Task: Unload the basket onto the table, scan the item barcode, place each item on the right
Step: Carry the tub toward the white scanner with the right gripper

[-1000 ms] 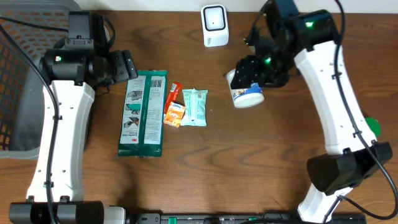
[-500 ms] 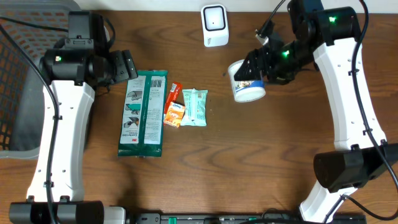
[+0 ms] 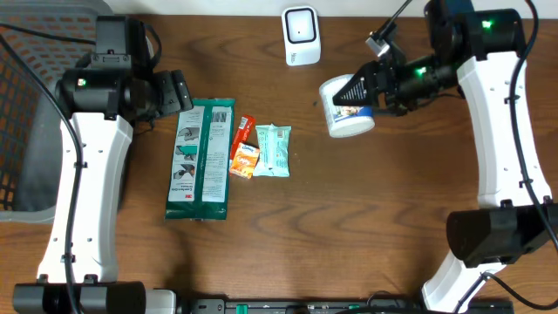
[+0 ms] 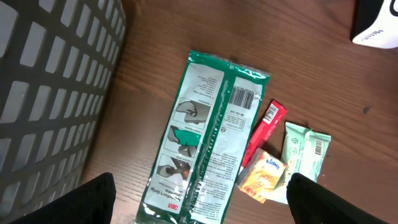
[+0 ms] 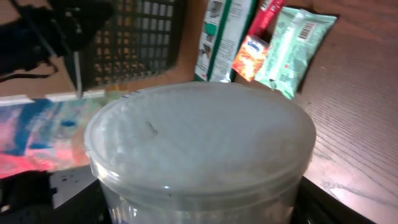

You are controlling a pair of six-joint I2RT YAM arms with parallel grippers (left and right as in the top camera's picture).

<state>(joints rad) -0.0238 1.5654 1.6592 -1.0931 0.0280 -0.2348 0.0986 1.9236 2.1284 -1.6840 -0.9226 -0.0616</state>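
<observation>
A white lidded tub (image 3: 345,112) hangs above the table, tipped on its side with the lid facing the back. My right gripper (image 3: 366,89) is shut on it from the right. The tub's clear lid (image 5: 199,140) fills the right wrist view, with the dark fingers (image 5: 43,208) at its lower sides. No barcode shows on it. The white scanner (image 3: 299,35) stands at the table's back edge, up and left of the tub. At the far left my left gripper (image 3: 179,92) is open and holds nothing. Its fingers (image 4: 81,199) straddle the air above a green packet (image 4: 211,137).
The green packet (image 3: 202,157) lies flat left of centre. A red stick (image 3: 243,133), an orange tissue pack (image 3: 246,162) and a mint pouch (image 3: 272,150) lie beside it. A grey mesh basket (image 3: 35,105) sits at the left edge.
My right arm has swung right and lifted the tub slightly toward the back, turning it. The left arm has not moved.
</observation>
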